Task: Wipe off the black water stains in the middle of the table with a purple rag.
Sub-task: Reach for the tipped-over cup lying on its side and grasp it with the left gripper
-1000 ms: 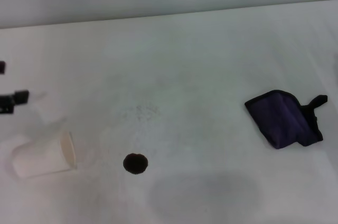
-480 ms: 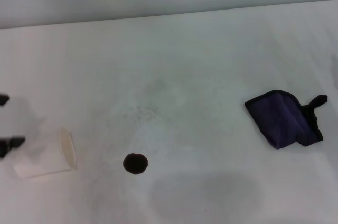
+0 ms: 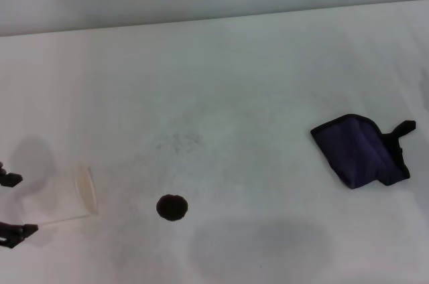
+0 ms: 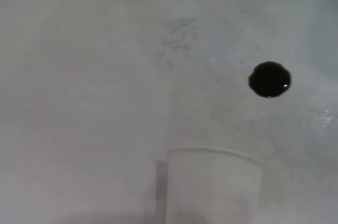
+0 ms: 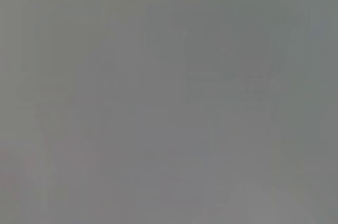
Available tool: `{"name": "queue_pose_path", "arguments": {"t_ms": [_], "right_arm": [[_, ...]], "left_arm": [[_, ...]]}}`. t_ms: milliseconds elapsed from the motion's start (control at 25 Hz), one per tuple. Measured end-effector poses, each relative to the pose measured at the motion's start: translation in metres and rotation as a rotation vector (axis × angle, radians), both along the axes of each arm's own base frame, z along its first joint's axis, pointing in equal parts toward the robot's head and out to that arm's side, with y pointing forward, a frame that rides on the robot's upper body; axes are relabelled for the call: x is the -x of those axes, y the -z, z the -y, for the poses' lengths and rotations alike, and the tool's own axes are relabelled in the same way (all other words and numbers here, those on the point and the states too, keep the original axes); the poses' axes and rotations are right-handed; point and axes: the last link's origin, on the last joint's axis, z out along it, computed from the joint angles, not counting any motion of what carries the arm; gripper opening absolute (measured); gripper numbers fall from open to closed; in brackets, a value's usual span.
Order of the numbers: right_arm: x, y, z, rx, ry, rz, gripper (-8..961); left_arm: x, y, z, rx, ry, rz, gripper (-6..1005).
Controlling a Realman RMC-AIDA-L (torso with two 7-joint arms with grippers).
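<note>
Left tool [image 3: 9, 205], spread at the table's [image 3: 221, 69] left edge, far from purple rag [image 3: 360, 152].

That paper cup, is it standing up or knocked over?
Knocked over: the paper cup lies on its side on the table, mouth facing the black stain.

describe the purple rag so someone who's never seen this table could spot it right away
Start from the wide white table and look to the robot's right side, well away from the dark round stain and the tipped white paper cup on the left. There lies the purple rag, alone. It is the only dark purple thing, a folded cloth with black edging and a black loop tab.
</note>
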Motion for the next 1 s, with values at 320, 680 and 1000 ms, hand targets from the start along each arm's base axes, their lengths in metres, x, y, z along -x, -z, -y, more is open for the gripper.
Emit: {"name": "queue_pose_path", "arguments": {"t_ms": [320,680,1000], "right_arm": [[0.001,0.0,-0.001,0.002,-0.003,0.002,437],[0.002,-0.003,-0.002,-0.005,-0.015,0.01,437],[0.003,-0.007,-0.005,-0.015,-0.025,0.02,437]], "left_arm": [[0.006,0.014,-0.01,-0.002,0.049,-0.015,876],[0.012,0.03,-0.021,0.008,0.062,-0.003,840],[0.02,0.047,-0.031,0.034,0.033,0.014,807]]}}
